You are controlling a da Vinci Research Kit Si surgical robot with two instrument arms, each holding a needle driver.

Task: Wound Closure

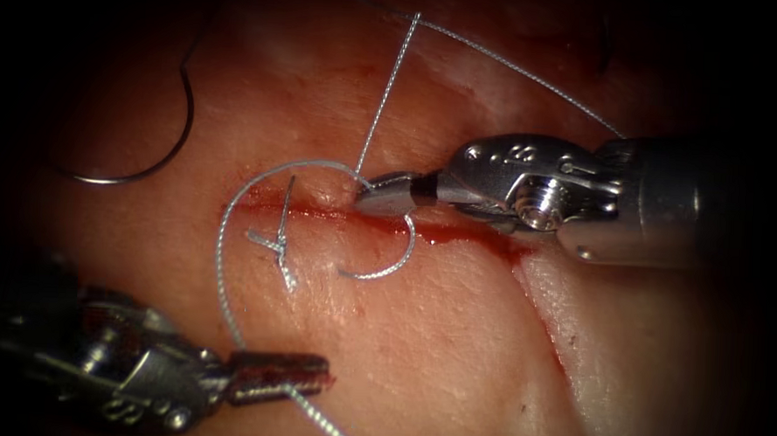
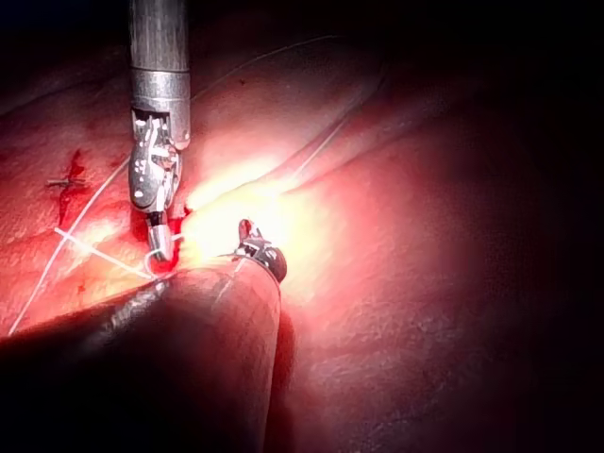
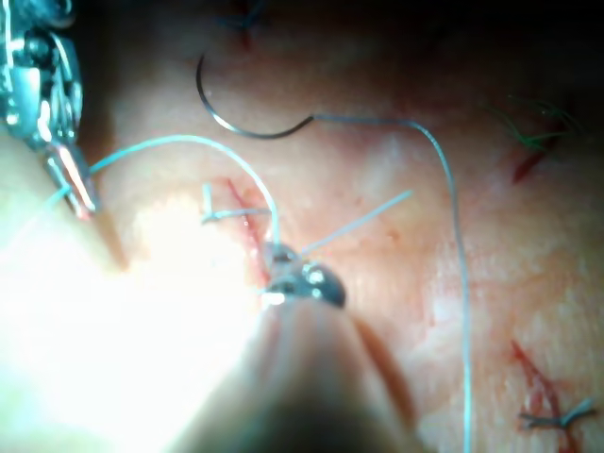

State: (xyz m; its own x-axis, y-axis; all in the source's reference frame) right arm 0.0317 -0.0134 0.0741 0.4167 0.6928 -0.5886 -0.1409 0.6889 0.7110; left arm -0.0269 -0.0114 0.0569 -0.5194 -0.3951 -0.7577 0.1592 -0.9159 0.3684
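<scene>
We see the left silver tool's fingers (image 1: pixel 299 373) closed on the thin grey thread (image 1: pixel 222 263), and the right silver tool's fingers (image 1: pixel 381 194) gripping thread at the red cut (image 1: pixel 458 234). The thin curved metal needle (image 1: pixel 159 160) lies loose on the pink tissue (image 1: pixel 418 333), left of the cut.

thread (image 1: pixel 229 263) loop, knot (image 1: pixel 280 244) — beside cut (image 1: pixel 336 214)
</scene>
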